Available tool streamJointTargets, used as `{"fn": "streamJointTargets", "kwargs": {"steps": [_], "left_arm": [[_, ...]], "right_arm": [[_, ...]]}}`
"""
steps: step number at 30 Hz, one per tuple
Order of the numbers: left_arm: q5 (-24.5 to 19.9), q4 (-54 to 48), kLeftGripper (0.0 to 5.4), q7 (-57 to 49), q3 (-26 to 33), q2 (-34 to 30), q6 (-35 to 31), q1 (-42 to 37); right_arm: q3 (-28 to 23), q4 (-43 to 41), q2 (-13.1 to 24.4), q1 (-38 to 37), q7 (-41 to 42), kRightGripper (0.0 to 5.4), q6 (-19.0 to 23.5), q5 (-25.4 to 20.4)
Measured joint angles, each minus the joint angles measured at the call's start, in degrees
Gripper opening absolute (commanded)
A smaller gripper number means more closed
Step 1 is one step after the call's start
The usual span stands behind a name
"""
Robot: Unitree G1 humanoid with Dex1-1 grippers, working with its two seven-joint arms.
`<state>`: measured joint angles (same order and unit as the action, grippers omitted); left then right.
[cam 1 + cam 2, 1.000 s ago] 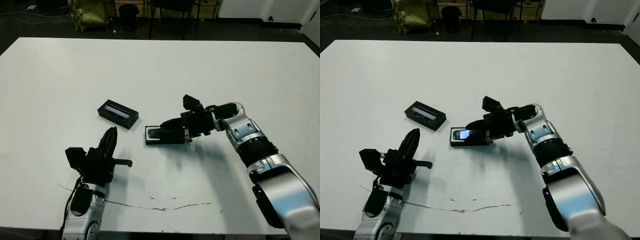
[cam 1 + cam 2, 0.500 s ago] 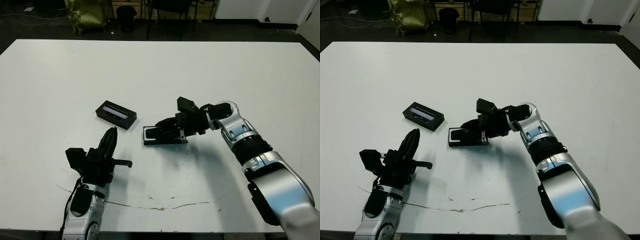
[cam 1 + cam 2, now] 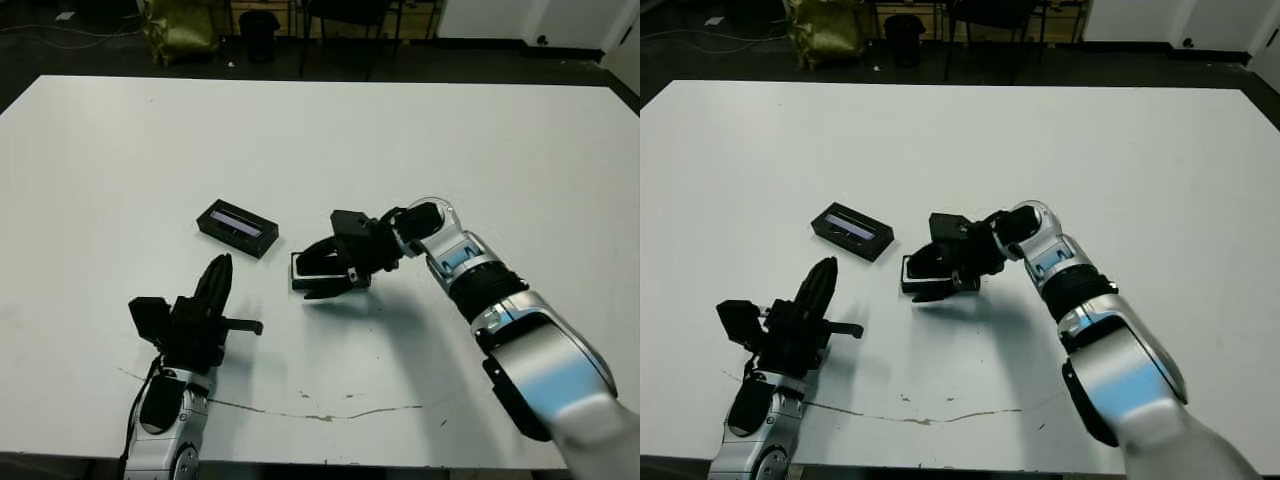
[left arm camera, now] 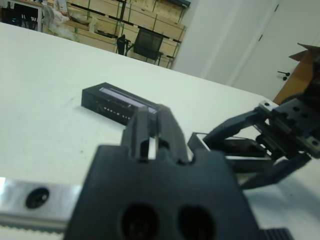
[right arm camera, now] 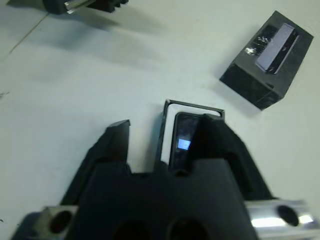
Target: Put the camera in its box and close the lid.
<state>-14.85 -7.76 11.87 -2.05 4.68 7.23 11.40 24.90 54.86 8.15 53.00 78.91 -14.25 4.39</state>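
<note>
my right gripper [image 5: 152,137], jaws apart, straddles the box [image 5: 192,107] wall; lifting carelessly could drag the seated camera [image 5: 182,142] out toward six o'clock.

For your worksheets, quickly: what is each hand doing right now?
Left hand: closed, holding nothing.
Right hand: open, over the box with the camera inside.

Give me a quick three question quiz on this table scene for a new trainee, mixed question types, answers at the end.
1. True or false: the lid is already on the box.
2. The camera lies: A) in the box, B) on the lid, C) in the left gripper.
3. Which gripper has open jaws over the box?

Key: 1 false, the lid sits apart on the table. 2 A. 3 the right gripper.
</note>
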Motion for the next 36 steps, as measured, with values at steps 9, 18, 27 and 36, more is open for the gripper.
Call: {"fn": "streamJointTargets", "kwargs": {"steps": [9, 18, 27, 36], "left_arm": [[0.0, 0.0, 0.00, 0.0, 0.0, 0.0, -0.2, 0.0], [-0.1, 0.1, 0.00, 0.1, 0.0, 0.0, 0.1, 0.0], [0.0, -0.1, 0.00, -0.1, 0.0, 0.1, -0.2, 0.0], [-0.6, -1.0, 0.00, -0.3, -0.1, 0.2, -1.0, 0.0]], "right_arm": [[-0.1, -0.2, 0.4, -0.2, 0.9, 5.39, -0.8, 0.1], [-3.9, -3.0, 2.9, -2.4, 1.3, 5.39, 1.6, -2.1], [-11.3, -26.7, 11.8, -10.4, 0.8, 5.39, 17.3, -10.2], [-23.6, -48.9, 18.8, -17.8, -7.1, 5.39, 37.8, -24.4]]}}
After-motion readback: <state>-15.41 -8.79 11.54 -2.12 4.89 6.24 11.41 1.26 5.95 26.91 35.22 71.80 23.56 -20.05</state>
